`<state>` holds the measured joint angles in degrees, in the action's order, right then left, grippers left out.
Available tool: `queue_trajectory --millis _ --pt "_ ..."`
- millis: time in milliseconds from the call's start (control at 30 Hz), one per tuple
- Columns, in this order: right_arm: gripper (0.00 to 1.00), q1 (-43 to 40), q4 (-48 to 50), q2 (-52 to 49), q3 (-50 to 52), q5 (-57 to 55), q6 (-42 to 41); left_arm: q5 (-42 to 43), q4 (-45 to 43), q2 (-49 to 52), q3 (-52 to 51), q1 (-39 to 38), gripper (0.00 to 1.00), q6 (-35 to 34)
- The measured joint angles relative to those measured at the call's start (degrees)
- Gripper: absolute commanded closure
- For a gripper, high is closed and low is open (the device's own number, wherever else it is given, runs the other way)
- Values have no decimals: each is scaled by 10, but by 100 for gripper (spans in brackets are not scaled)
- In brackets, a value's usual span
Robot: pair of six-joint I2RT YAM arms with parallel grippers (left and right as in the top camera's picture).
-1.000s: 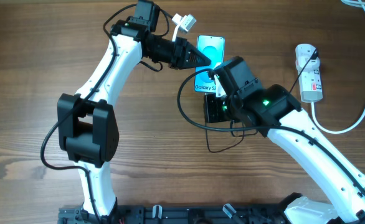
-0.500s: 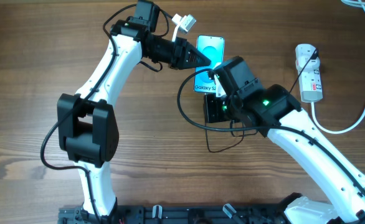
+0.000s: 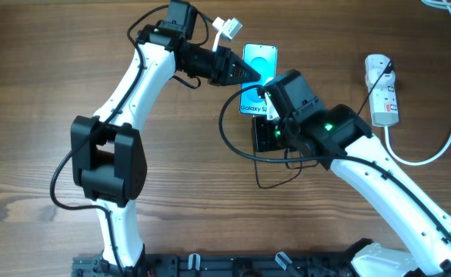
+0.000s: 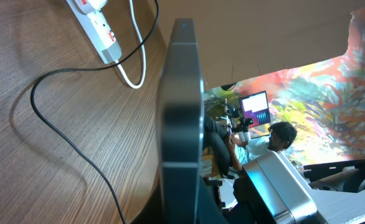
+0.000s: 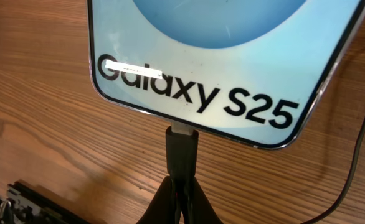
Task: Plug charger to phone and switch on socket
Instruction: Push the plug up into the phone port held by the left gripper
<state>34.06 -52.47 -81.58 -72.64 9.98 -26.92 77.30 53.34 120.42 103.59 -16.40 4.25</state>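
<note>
The phone (image 3: 259,58) has a cyan screen reading "Galaxy S25" and is held tilted above the table. My left gripper (image 3: 239,71) is shut on its side; in the left wrist view the phone (image 4: 181,106) shows edge-on between the fingers. My right gripper (image 5: 181,190) is shut on the charger's black connector (image 5: 181,152), whose metal tip meets the port in the phone's (image 5: 220,56) bottom edge, with a sliver of metal showing. The black cable (image 3: 232,135) loops on the table below. The white socket (image 3: 383,88) lies at the right, apart from both grippers.
The socket's thick white cord (image 3: 433,154) curves along the right edge of the table. The socket (image 4: 95,18) and the black cable (image 4: 64,124) also show in the left wrist view. A black rail (image 3: 210,265) runs along the table's front edge.
</note>
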Motion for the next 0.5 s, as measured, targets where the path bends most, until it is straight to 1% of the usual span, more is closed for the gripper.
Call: queue_trajectory --millis 500 --pt "96 0 -10 0 0 -12 0 0 -2 0 0 -11 96 2"
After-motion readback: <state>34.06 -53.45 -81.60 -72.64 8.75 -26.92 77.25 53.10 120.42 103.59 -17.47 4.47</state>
